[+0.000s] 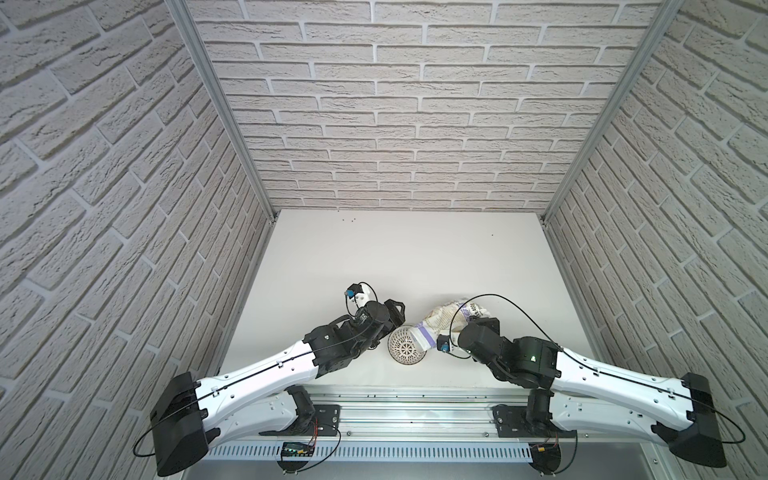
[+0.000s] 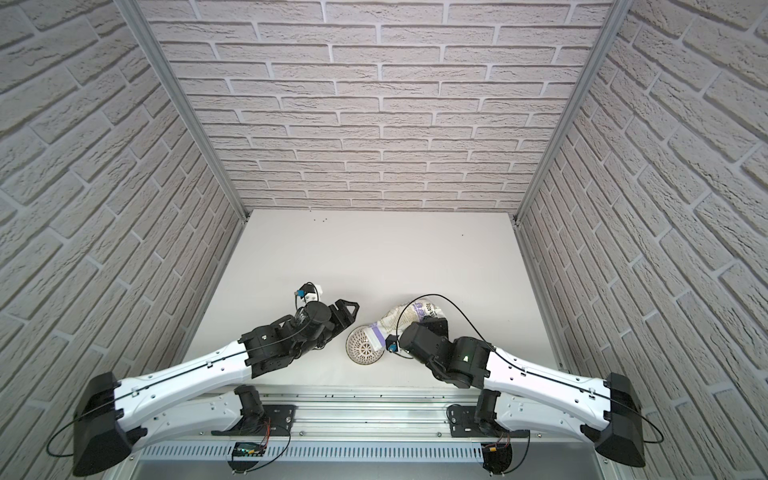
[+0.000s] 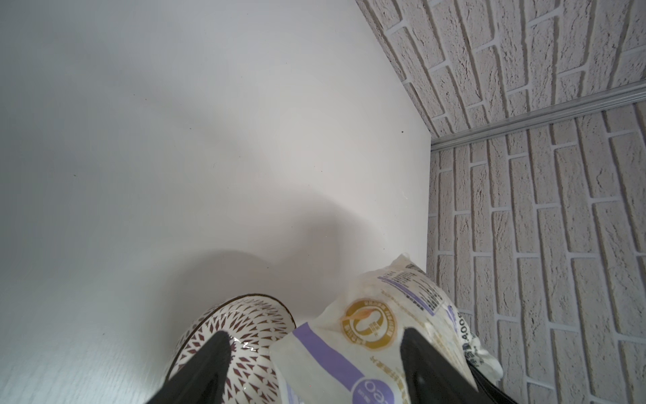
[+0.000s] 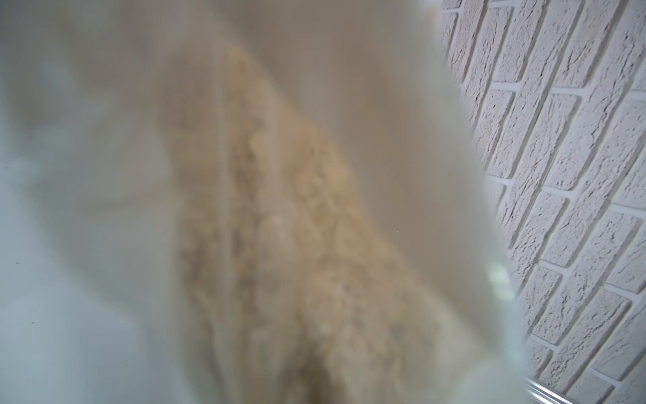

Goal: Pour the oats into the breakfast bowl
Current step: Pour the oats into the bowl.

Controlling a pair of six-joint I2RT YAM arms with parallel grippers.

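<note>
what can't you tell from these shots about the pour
- Bowl inside: the pouch mouth covers part in both top views; the frame edge cuts it in the left wrist view.
- Right claw hold on it: hidden under its wrist, top views.
- Oats: blurred, right wrist view, too close.

Wide-spread left hand (image 3: 314,334) before the patterned bowl (image 3: 241,314), purple-striped oat pouch (image 3: 377,314) overlapping its rim.

Both top views look steeply down from over the near edge of the table (image 1: 374,257) toward the back wall (image 1: 395,124). The left wrist view sits close above the bowl (image 3: 244,321) and pouch (image 3: 370,325), which both top views also show. The right wrist view is right up against the pouch, its oats (image 4: 297,245) blurred.
</note>
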